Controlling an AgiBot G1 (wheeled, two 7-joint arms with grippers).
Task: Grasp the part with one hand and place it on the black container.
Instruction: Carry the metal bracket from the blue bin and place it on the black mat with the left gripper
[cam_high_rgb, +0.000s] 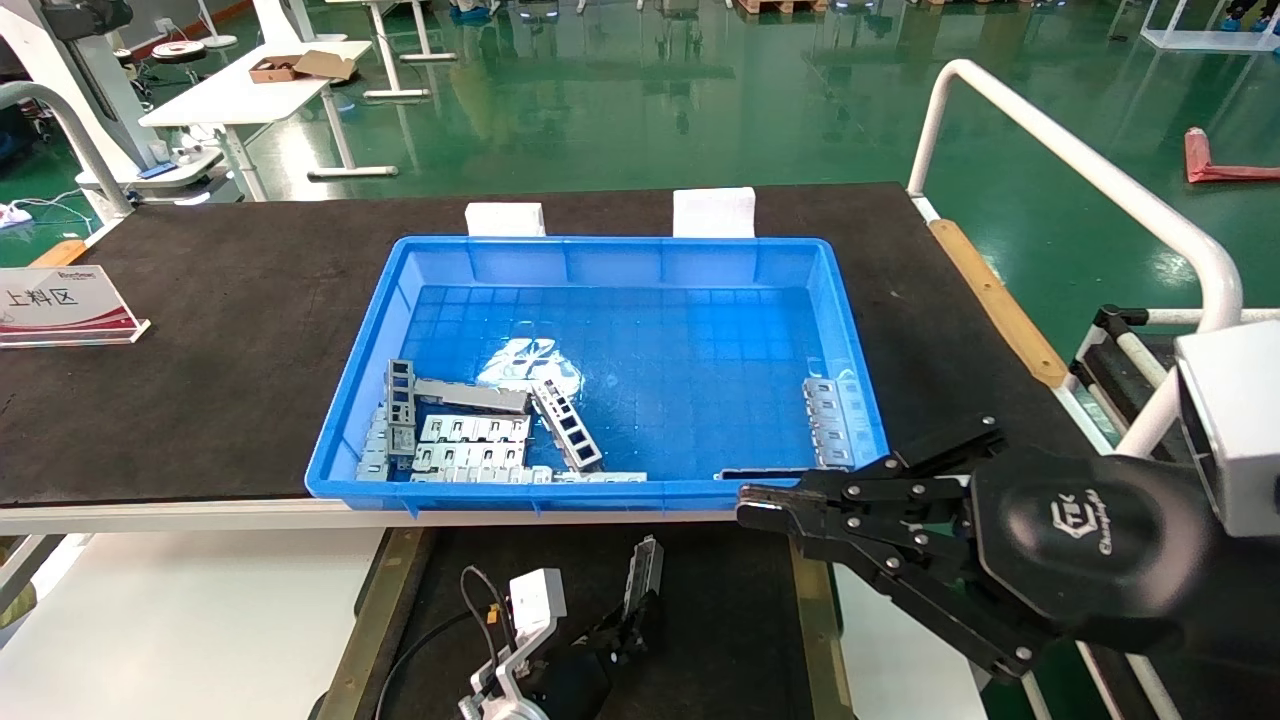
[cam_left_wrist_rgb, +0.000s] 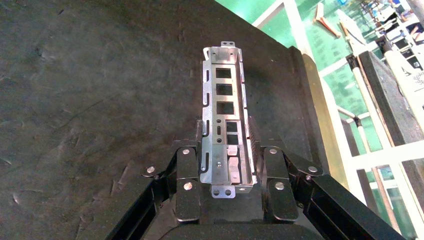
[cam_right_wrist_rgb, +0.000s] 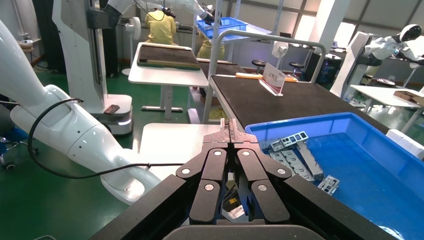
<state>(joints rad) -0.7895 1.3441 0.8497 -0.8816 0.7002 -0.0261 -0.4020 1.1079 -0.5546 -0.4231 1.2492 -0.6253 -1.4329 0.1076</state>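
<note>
1. The left gripper (cam_left_wrist_rgb: 227, 155) is clamped on the part (cam_left_wrist_rgb: 224, 117), fingers pressing its two long sides near one end, the rest of the strip jutting out ahead
2. In the head view the part (cam_high_rgb: 643, 572) sits low over the black container (cam_high_rgb: 700, 600), near the robot and just in front of the blue bin (cam_high_rgb: 840, 300); whether it touches the black surface cannot be told
3. The step in hand looks like the placing: carrying is done, release is not
4. Next move calls for lowering until the strip lies flat inside the brass frame (cam_high_rgb: 372, 620), then parting the fingers and lifting away
5. The right gripper (cam_high_rgb: 765, 515) hangs idle at the bin's near right corner, fingers pressed together, holding nothing
</note>
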